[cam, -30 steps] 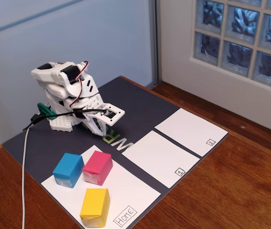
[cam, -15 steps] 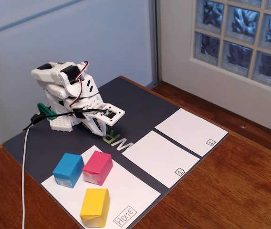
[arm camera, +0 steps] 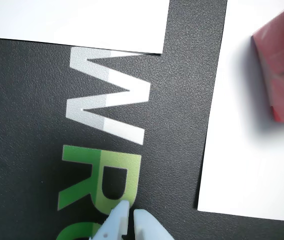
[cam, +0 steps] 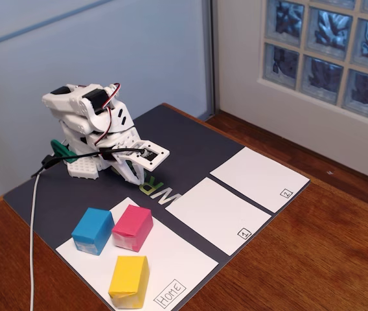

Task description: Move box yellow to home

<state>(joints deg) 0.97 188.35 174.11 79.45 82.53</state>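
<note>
Blue block [cam: 92, 230], pink block [cam: 132, 227] beside box yellow [cam: 129, 280]

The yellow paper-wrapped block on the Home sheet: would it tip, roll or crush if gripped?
The small yellow paper-wrapped block has flat faces, so it likely won't roll. It stands taller than it is wide, so a high push could tip it. Its creased lower corner suggests a light, crushable shell.

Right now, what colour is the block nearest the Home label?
Bright yellow. The box yellow sits on the home sheet, clearest in the fixed view.
</note>
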